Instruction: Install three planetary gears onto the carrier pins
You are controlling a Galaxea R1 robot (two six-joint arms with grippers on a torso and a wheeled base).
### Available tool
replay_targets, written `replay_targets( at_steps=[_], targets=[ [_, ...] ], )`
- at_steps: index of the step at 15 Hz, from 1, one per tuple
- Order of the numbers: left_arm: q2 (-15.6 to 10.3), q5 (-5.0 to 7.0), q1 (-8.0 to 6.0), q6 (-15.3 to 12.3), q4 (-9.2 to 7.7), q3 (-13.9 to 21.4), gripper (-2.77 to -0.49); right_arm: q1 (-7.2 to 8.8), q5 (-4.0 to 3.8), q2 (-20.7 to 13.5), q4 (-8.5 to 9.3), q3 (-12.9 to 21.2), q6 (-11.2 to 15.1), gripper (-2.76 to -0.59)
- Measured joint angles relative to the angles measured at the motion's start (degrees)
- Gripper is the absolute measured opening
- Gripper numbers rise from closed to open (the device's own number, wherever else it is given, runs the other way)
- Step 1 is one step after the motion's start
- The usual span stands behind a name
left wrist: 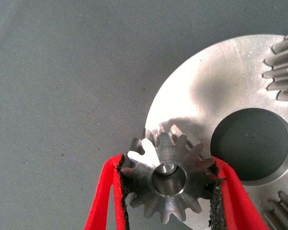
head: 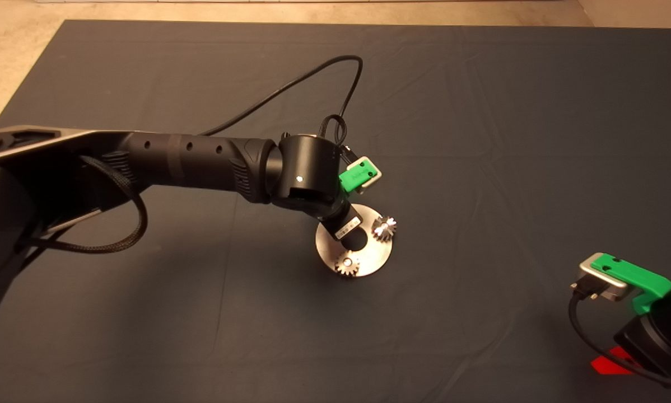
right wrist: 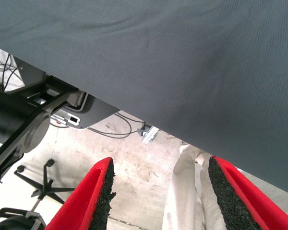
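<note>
your left gripper's fingers clamp a planetary gear over a carrier pin at the disc rim; right gripper idles, fingers spread, empty.

Your left arm reaches in across the mat and ends over the disc, its wrist hiding the fingers and the disc's upper-left part, with a cable looping up behind it. Just beyond where those fingers must be, you have one gear seated on the disc's right edge and another on its lower edge. Your right gripper waits at the lower right edge, well apart from the disc.
</note>
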Motion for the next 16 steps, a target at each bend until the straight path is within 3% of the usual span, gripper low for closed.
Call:
replay_targets(
  at_steps=[16],
  targets=[
    [0.0,0.0,0.26,0.0,0.36,0.0,-2.56,0.0,0.07,0.0,0.0,0.0,0.0,-1.91]
  ],
)
